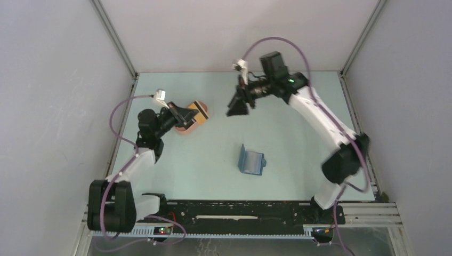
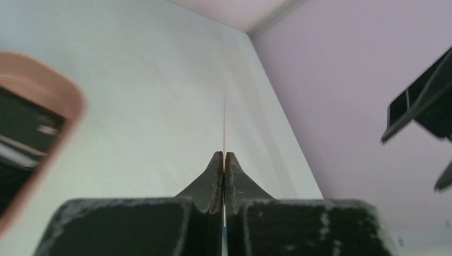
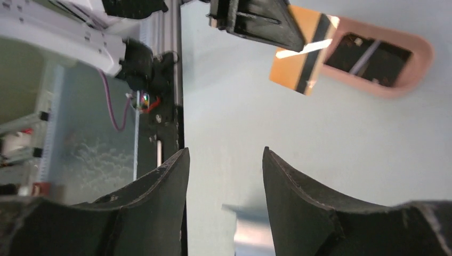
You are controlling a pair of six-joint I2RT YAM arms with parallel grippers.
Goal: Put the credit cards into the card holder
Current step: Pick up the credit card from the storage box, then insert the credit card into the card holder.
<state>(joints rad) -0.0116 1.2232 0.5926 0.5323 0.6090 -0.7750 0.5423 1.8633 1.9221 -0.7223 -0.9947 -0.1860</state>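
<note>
My left gripper (image 1: 191, 115) is shut on the orange-tan credit card with a dark stripe (image 1: 201, 110), holding it above the pink oval tray (image 1: 184, 130). In the left wrist view the card (image 2: 224, 125) shows edge-on between the closed fingertips of the left gripper (image 2: 224, 156). Black cards (image 3: 373, 56) lie in the tray (image 3: 418, 50). The blue card holder (image 1: 250, 160) lies half-open at the table's middle. My right gripper (image 1: 237, 106) is open and empty, raised over the far middle; in its own view (image 3: 226, 154) the holder (image 3: 253, 232) is a blur between the fingers.
Grey walls with aluminium corner posts (image 1: 114, 40) enclose the pale green table (image 1: 298, 154) on three sides. The black mounting rail (image 1: 229, 208) runs along the near edge. The right arm's purple cable (image 1: 277, 40) loops above its wrist.
</note>
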